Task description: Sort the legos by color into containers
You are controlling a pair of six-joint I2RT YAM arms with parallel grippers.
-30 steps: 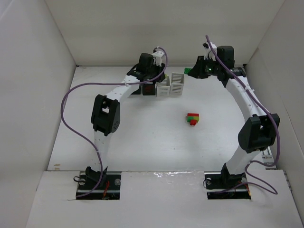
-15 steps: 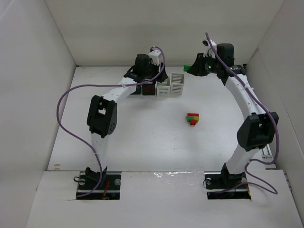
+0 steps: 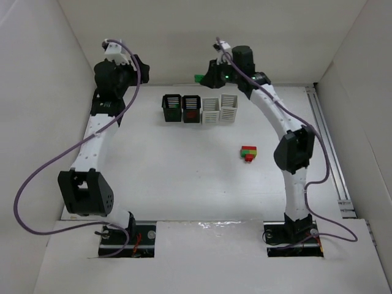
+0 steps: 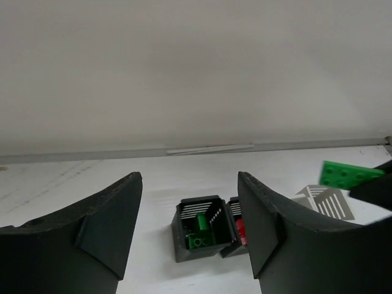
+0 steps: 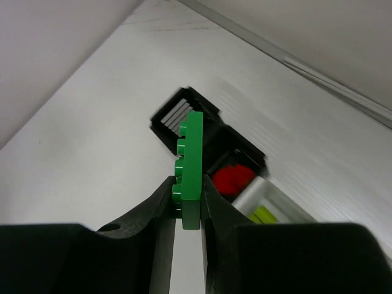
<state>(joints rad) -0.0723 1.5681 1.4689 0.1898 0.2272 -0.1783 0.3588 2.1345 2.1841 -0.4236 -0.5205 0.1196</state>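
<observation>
Four baskets stand in a row at the back: a black basket (image 3: 172, 108) with green legos (image 4: 201, 236), a black basket (image 3: 191, 109) with a red lego (image 5: 233, 178), and two white baskets (image 3: 210, 112) (image 3: 228, 108), one with a yellow-green lego (image 5: 264, 215). My right gripper (image 3: 205, 78) is shut on a flat green lego plate (image 5: 193, 165) and holds it in the air behind the black baskets. My left gripper (image 3: 136, 66) is open and empty, raised at the far left. A red, green and yellow-green lego stack (image 3: 248, 153) lies on the table to the right.
White walls close in the table at the back and on both sides. A rail (image 3: 327, 147) runs along the right edge. In the left wrist view the green plate (image 4: 350, 176) shows at the right, above a white basket (image 4: 324, 201).
My left arm has swung away from the baskets to the far left corner. My right arm has carried the green plate left, from the back right to behind the black baskets.
</observation>
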